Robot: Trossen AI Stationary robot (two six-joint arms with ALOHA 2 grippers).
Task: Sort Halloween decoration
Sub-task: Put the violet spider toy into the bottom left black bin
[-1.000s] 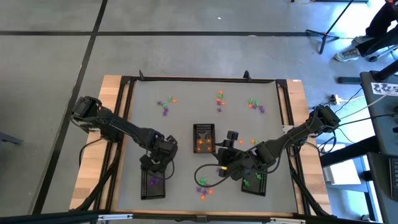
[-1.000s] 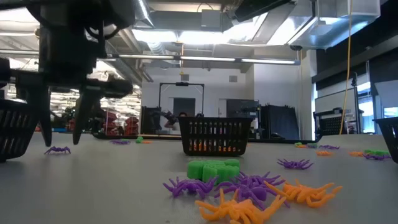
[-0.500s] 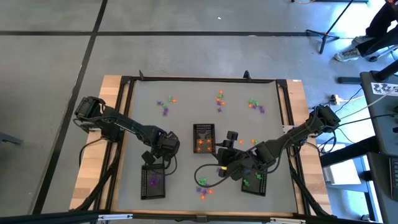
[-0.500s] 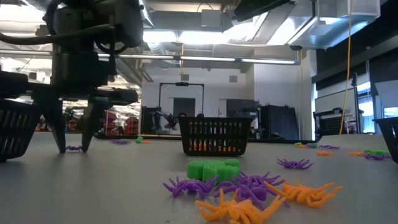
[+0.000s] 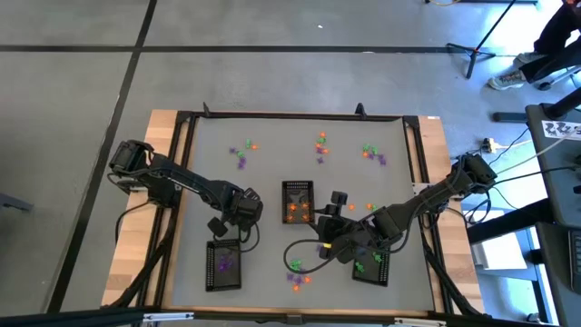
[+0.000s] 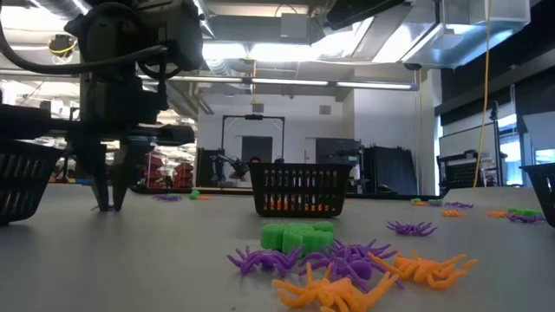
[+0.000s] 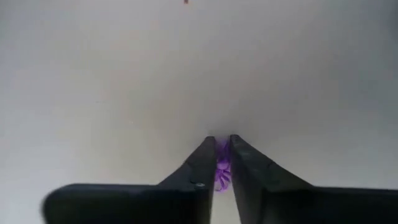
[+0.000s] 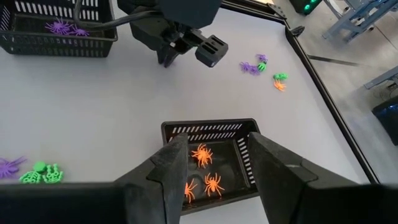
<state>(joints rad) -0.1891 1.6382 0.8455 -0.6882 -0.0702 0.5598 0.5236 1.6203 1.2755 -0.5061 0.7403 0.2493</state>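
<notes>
The purple spider (image 7: 221,171) is a tiny bright plastic trinket, only a sliver of its body and a few thin legs showing between the 2 dark fingers (image 7: 196,171) of the left gripper (image 7: 219,144). Its facing and long axis cannot be made out, since the fingers cover most of it. It lies on the grey table (image 5: 272,173), right at the fingertips, with the jaws drawn in on it from both sides, touching or nearly touching. In the low view the left gripper (image 6: 107,206) stands upright with its tips down on the tabletop, fingers close together. From above, the left gripper (image 5: 238,218) sits just beyond the near-left black tray (image 5: 222,265), which holds a few purple spiders (image 5: 222,264).

The right gripper (image 8: 214,158) hangs with its fingers parted and nothing between them, above the middle black tray (image 8: 211,129), where 4 orange spiders (image 8: 202,155) lie (legs splayed flat on the mesh floor). From above it is near the middle of the table, the right gripper (image 5: 329,218) just beside that tray.

Another black tray (image 5: 371,265) at the near right holds green pieces (image 5: 363,267). A mixed heap of purple, green and orange trinkets (image 6: 347,260) lies at the near edge between the 2 outer trays, and 3 small clusters (image 5: 320,143) lie scattered across the far side of the table.
</notes>
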